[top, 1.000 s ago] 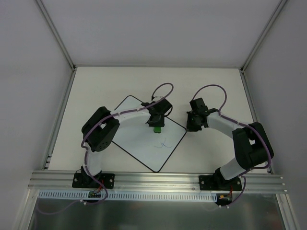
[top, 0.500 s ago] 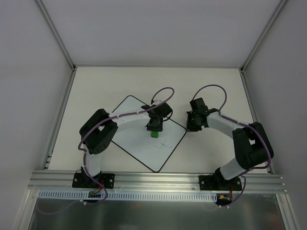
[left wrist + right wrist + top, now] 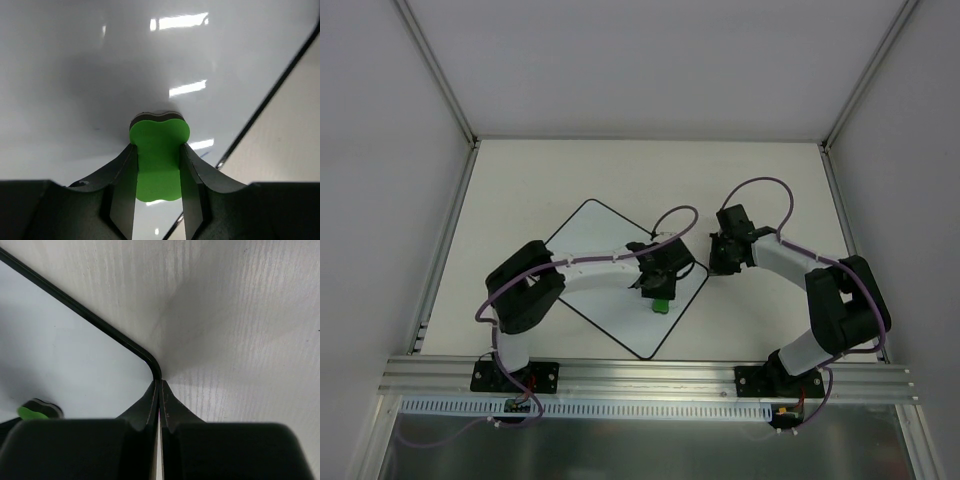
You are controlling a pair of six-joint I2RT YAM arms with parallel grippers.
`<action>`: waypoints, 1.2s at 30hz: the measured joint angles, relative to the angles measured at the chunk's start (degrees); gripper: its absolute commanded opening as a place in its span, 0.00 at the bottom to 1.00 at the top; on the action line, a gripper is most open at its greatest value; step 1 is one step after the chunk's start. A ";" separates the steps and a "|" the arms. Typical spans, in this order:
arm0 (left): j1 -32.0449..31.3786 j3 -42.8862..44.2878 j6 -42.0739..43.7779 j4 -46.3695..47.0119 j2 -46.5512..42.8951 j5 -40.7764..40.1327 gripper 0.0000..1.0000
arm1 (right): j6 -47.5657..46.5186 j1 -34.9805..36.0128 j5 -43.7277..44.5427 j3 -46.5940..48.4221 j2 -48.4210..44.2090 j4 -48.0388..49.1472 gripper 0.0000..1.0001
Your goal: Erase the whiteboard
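- We see the table [image 3: 520, 180] as a pale, off-white surface with a faint grain. It is closed in by plain grey-white wall panels [image 3: 380, 150] on three sides.
- An aluminium rail [image 3: 650, 372] runs along the near edge, and both arm bases are bolted to it.
- The whiteboard [image 3: 590, 235] lies flat on the table, left of centre. It is turned so that its corners point like a diamond.
- In the left wrist view the board's glossy face shows bright strips of reflected light.
- The left gripper [image 3: 658, 288] is over the board's right part. Its fingers are clamped on the green eraser [image 3: 661, 304], whose lower end rests on the board near the black edge.
- The right gripper [image 3: 717, 262] sits at the board's right corner, with its fingers pressed together.
- In the right wrist view the fingertips meet at the rounded corner. We cannot tell whether they touch the edge or rest just beside it.
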 measured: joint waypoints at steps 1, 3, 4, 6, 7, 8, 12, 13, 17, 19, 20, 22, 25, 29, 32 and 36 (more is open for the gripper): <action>0.94 -1.77 -0.85 -0.09 -1.29 -0.07 0.00 | 0.00 0.00 -0.07 -0.11 -0.09 0.02 0.00; 3.30 -5.55 -2.25 -0.20 -4.31 -0.42 0.00 | 0.00 -0.02 -0.15 -0.20 -0.17 0.02 0.00; 4.61 -7.32 -2.64 -0.44 -5.73 -0.72 0.00 | -0.02 -0.02 -0.22 -0.20 -0.17 0.02 0.00; 6.97 -9.99 -3.39 -0.92 -7.96 -1.07 0.00 | -0.02 -0.02 -0.39 -0.20 -0.17 0.02 0.00; 8.02 -10.97 -3.69 -1.27 -8.76 -1.16 0.00 | -0.02 -0.02 -0.48 -0.20 -0.17 0.02 0.00; 8.92 -11.69 -3.93 -1.62 -9.40 -1.16 0.00 | -0.02 -0.02 -0.52 -0.20 -0.17 0.02 0.00; 9.01 -10.73 -3.82 -3.04 -8.70 -1.53 0.00 | -0.04 -0.02 -0.81 -0.20 -0.11 0.02 0.00; 8.37 -9.53 -3.56 -3.89 -7.74 -2.34 0.00 | -0.04 -0.02 -0.85 -0.15 -0.02 0.02 0.00; 5.14 -1.95 -2.38 -7.87 -2.16 -4.20 0.00 | -0.07 -0.09 -1.05 0.04 0.20 -0.11 0.00; 2.69 2.93 -1.86 -8.50 1.51 -4.15 0.00 | -0.11 -0.09 -1.05 0.04 0.22 -0.11 0.00; 1.46 5.14 -1.68 -8.63 3.10 -4.13 0.00 | -0.11 -0.07 -1.07 0.04 0.24 -0.11 0.00; -0.96 9.05 -1.42 -8.48 5.90 -4.02 0.00 | -0.11 -0.09 -1.07 0.04 0.24 -0.11 0.00; -3.32 11.37 -1.20 -7.91 7.61 -4.11 0.00 | -0.13 -0.09 -1.07 0.04 0.24 -0.11 0.00; -2.89 8.20 -2.27 -5.68 5.84 -3.91 0.00 | -0.13 -0.09 -1.09 0.04 0.24 -0.11 0.00; -1.20 3.23 -3.48 -4.52 2.23 -2.89 0.00 | -0.13 -0.09 -1.14 0.04 0.24 -0.11 0.00; 1.14 -0.94 -4.96 -6.71 -1.18 -2.75 0.00 | -0.13 -0.09 -1.25 0.04 0.24 -0.11 0.00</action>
